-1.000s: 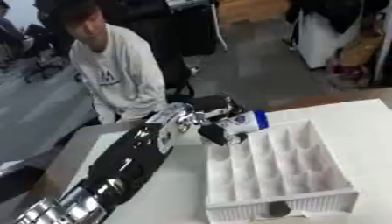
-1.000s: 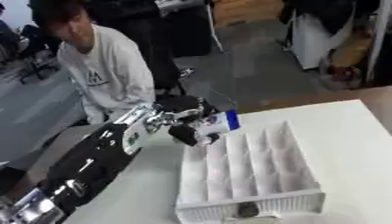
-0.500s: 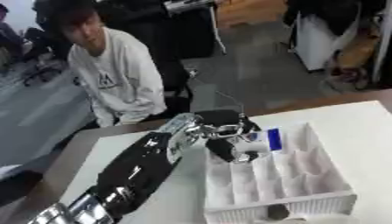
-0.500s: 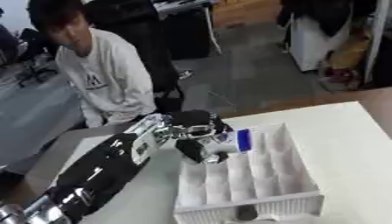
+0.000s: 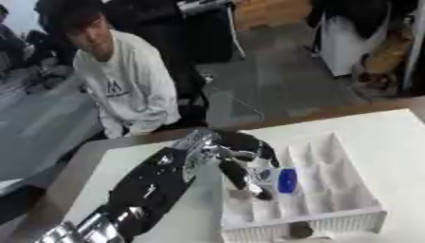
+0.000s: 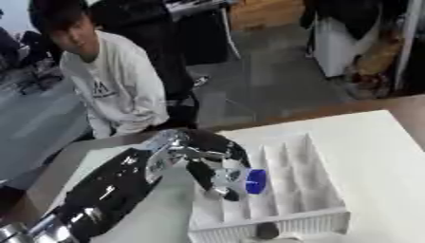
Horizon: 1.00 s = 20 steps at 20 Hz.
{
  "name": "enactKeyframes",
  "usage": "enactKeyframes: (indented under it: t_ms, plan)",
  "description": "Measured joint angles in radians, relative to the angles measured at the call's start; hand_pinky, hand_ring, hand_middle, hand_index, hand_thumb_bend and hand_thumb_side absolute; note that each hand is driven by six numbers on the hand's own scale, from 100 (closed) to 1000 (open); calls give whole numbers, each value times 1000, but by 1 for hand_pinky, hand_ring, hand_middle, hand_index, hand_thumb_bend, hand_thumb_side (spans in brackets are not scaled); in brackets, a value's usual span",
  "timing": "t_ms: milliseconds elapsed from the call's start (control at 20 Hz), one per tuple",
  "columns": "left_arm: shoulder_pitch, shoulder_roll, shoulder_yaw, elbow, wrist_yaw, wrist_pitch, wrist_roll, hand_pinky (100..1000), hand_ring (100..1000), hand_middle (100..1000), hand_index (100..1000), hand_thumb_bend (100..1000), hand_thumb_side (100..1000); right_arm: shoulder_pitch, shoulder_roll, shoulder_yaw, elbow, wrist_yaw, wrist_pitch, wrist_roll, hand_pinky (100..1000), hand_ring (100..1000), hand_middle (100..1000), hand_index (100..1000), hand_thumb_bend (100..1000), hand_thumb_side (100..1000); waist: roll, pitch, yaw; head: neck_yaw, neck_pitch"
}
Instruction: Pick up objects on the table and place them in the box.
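Over the white box (image 5: 348,219), the left hand (image 5: 239,156) has opened its fingers to let go of a small bottle (image 5: 279,180), which lies tilted with its blue cap toward the box's right side, above a middle compartment.

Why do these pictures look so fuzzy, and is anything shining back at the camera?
Left eye view: soft all over, the left hand and the blue-capped object it is letting go of at the box smeared; bright glints on the silver arm. Right eye view: the same softness; the dark thing at the box's near edge is too blurred to name.
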Motion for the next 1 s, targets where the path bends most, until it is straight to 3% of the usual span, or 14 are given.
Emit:
enactKeyframes:
  t_ms: [350,400,450,500,700,1000]
  plan:
    - [39,14,28,-36,-4,-15,58,778,915,919,952,863,894,0,0,0,0,-1,2,2,464,519,451,567,388,867,1,0,5,0,0]
    - [50,21,31,-56,8,-12,69,724,888,906,943,845,921,0,0,0,0,-1,2,2,464,518,451,567,386,868,2,0,7,0,0]
    - [66,30,37,-82,27,-7,84,728,891,907,943,845,919,0,0,-1,0,-1,2,1,464,518,451,567,386,868,2,0,10,0,0]
    - [86,45,42,-113,54,0,100,648,848,883,932,831,955,0,0,-1,0,-1,2,1,463,518,451,567,386,868,2,0,14,0,0]
    - [196,122,68,-279,220,51,170,568,814,867,912,788,958,3,-5,-12,0,5,5,-12,463,518,451,567,386,867,2,3,29,-13,1]
    - [370,191,138,-583,509,190,256,487,757,836,881,778,927,29,-9,-37,0,21,10,-47,459,513,446,561,379,859,-17,15,61,-26,2]
